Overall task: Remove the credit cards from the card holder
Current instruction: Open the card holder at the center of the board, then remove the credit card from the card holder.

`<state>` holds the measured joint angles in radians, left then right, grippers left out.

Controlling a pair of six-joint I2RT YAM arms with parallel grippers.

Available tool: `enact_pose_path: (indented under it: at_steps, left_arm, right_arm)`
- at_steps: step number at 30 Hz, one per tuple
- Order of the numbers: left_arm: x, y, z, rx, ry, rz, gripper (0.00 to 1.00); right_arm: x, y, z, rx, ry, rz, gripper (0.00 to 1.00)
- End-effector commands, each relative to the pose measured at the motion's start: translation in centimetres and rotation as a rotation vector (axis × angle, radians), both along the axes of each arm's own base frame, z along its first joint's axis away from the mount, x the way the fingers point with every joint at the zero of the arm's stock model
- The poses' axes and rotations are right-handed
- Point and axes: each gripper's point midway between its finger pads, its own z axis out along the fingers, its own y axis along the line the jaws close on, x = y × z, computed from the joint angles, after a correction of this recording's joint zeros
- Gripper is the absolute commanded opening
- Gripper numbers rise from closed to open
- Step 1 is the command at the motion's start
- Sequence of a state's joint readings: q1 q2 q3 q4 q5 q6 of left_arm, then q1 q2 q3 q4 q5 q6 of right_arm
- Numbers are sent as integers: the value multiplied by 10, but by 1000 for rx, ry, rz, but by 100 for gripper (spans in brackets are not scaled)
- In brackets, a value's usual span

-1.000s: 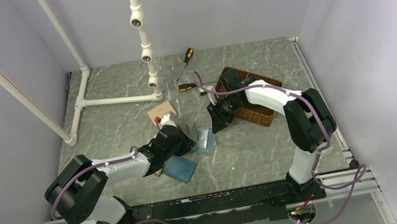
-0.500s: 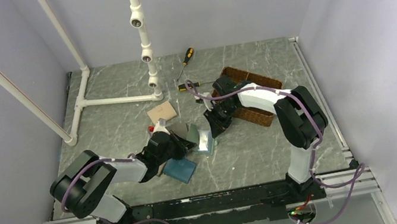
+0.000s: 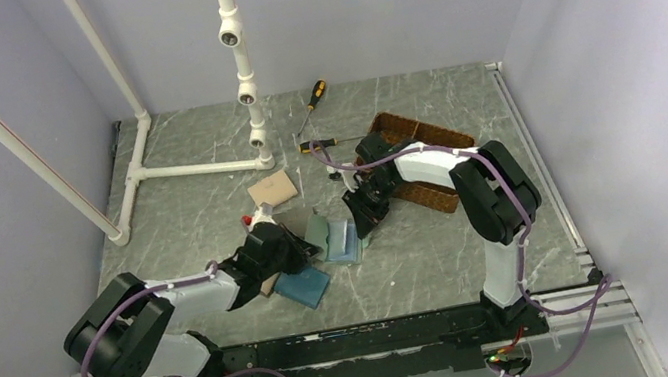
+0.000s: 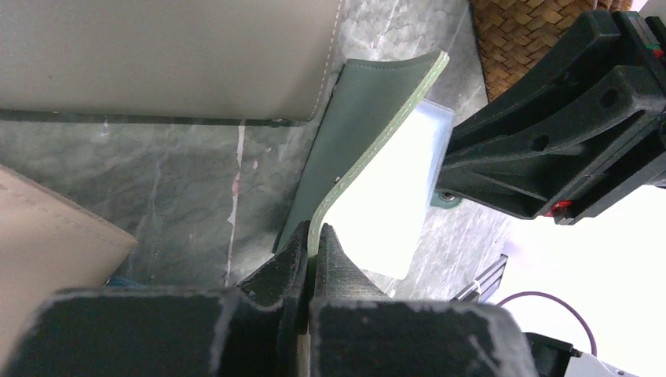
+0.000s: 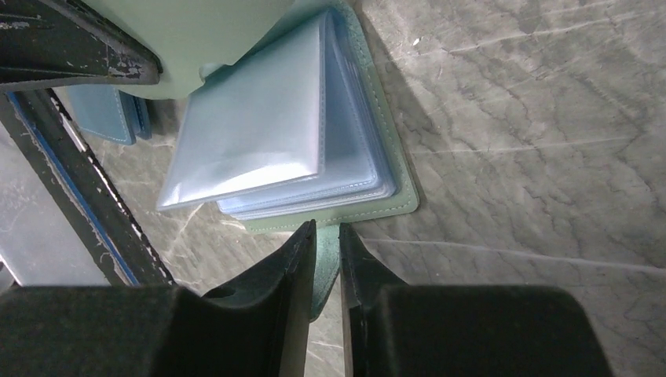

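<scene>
In the overhead view the left arm reaches in from the lower left of the frame. Its left fingers are pressed together on the edge of the sage-green cover flap of the card holder, holding that flap up off the table. The holder sits at the middle of the frame, open. A blue wallet lies just below and left of it, and a tan wallet lies further up. From the right side, the right fingers stand nearly together at the holder's lower edge. A small green tab sits in the narrow gap between them, so they appear to be pinching it. Beyond them the clear plastic sleeves fan out, and whether cards sit inside them cannot be told. The woven basket lies just right of the right arm's wrist. As a judgement, the opening step is done and the holder is braced by both arms. No card shows loose on the table, so pulling the cards out is still to come.
</scene>
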<state>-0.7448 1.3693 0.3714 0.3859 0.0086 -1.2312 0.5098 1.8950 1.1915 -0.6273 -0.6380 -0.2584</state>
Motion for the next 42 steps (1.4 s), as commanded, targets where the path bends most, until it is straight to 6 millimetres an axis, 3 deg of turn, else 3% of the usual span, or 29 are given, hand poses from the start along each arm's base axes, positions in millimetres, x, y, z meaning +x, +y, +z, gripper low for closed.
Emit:
enact_pose_path:
  at_steps: [1,11,15,20,30,31,34,42]
  left_arm:
    - [-23,29,-38,183,114,-8,0]
    - [-29,53,-44,348,126,-23,0]
    - [-30,51,-49,366,137,-53,0]
    - [-28,46,-50,365,137,-76,0]
    - [-29,41,-48,356,128,-116,0]
    - [-28,40,-46,353,120,-116,2]
    - [-26,43,-37,362,100,-107,24]
    - [-24,52,20,297,-90,-99,63]
  right_arm:
    - [7,13,11,58,-18,8,20]
    - [5,20,26,93,-43,38,22]
    - [2,23,34,118,-57,68,23]
    - [-5,32,30,108,-50,98,23]
    - [-15,67,28,110,-47,140,22]
    - [-15,71,25,106,-39,137,22]
    - [-10,80,18,88,-23,131,22]
    - [7,86,-4,36,0,66,22]
